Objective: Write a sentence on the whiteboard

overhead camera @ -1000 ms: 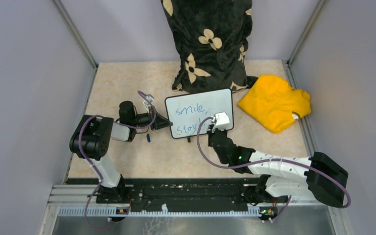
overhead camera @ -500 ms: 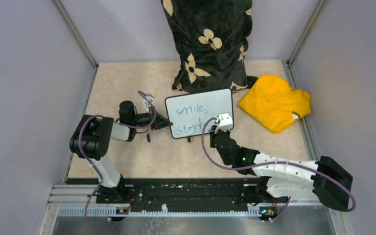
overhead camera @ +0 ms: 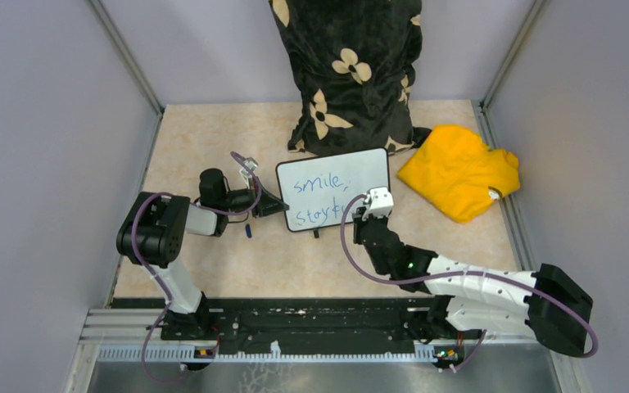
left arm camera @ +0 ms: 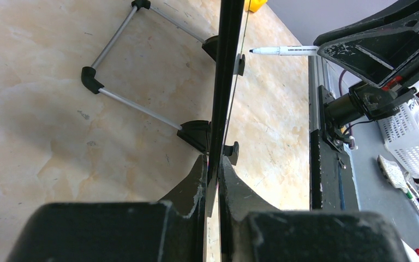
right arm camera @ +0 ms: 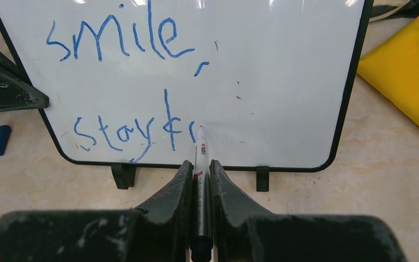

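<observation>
The whiteboard point(overhead camera: 333, 188) is stood on its small black feet near the middle of the table point(overhead camera: 213, 139), its written face turned towards the arm bases; a black flower-patterned cushion point(overhead camera: 348, 74) is placed directly behind it, and a yellow cloth point(overhead camera: 459, 172) is laid just beside its right edge.

The left gripper point(left arm camera: 213, 164) is pressed together on the left edge of the board; in the left wrist view the board is seen edge-on, pinched between the two fingers, with a wire stand point(left arm camera: 136, 106) extended behind it on the table.

The right gripper point(right arm camera: 199, 166) is closed on a marker point(right arm camera: 200, 147); the barrel is clamped between the fingers and is pointed at the board, tip forward. The tip is located at the lower line of writing, just right of the last stroke; whether the tip is in actual contact with the surface cannot be told, though it is shown very close to the face in the left wrist view.

The sentence point(right arm camera: 121, 43) is written in blue in two lines; "smile," is read on the upper line, and "stay" followed by a few further strokes is read on the lower line; the rightmost third of the board is left unmarked.

A small blue cap point(right arm camera: 1, 140) is laid on the table, just beside the lower left corner of the board and below the left gripper.
</observation>
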Tool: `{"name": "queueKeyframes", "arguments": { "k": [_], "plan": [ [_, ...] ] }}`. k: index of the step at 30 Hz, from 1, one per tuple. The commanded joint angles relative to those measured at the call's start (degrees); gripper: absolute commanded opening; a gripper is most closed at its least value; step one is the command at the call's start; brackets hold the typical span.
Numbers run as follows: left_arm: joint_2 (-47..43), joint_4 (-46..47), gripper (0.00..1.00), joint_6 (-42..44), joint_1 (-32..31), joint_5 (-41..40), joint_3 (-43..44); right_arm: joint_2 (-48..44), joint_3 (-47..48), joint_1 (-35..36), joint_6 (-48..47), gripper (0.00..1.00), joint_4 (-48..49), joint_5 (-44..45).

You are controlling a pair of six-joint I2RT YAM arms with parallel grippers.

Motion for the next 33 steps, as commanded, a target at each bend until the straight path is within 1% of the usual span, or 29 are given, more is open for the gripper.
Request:
{"name": "queueKeyframes", "arguments": {
  "k": [1, 15, 33],
  "plan": [
    [1.5, -3.1, 0.00, 0.6, -0.7, -0.7, 0.3, 0.6, 2.5, -0.8, -1.0, 0.00, 4.2, 1.0],
    [1.5, -3.2, 0.00, 0.6, -0.7, -0.7, 0.5, 2.6, 2.0, -1.9, -0.7, 0.00, 5.1, 0.1],
    [1.5, -3.3, 0.00, 0.5, -0.7, -0.7, 0.5, 1.7, -0.7, -1.9, 2.5, 0.00, 0.3, -1.2]
  ]
}}
